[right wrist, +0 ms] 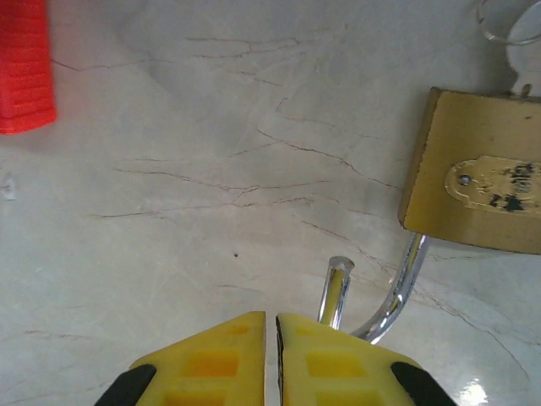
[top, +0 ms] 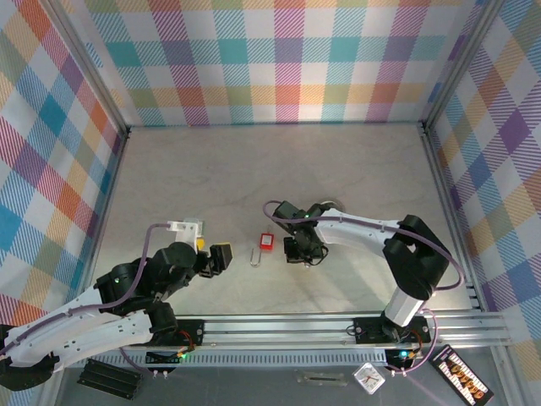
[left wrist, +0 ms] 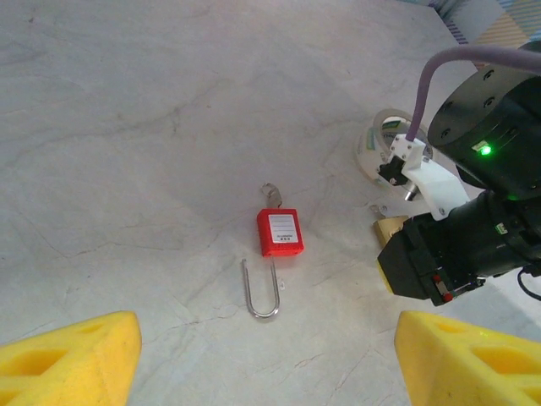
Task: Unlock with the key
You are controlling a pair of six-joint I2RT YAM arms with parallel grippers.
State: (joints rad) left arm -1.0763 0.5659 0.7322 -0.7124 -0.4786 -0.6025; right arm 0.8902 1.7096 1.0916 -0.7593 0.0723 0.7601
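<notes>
My left pincer [top: 223, 257] gapes wide and holds nothing. Right of it on the table lies the red lock [left wrist: 280, 233], its shackle swung open, with the key [left wrist: 270, 191] at its far end. My right pincer [right wrist: 270, 338] is pressed closed on nothing, just beside the brass lock [right wrist: 478, 173].

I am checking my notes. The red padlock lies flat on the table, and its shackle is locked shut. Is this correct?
Not quite. The red padlock lies flat on the table, but its shackle is open: the left wrist view shows one leg free beside the body.
</notes>
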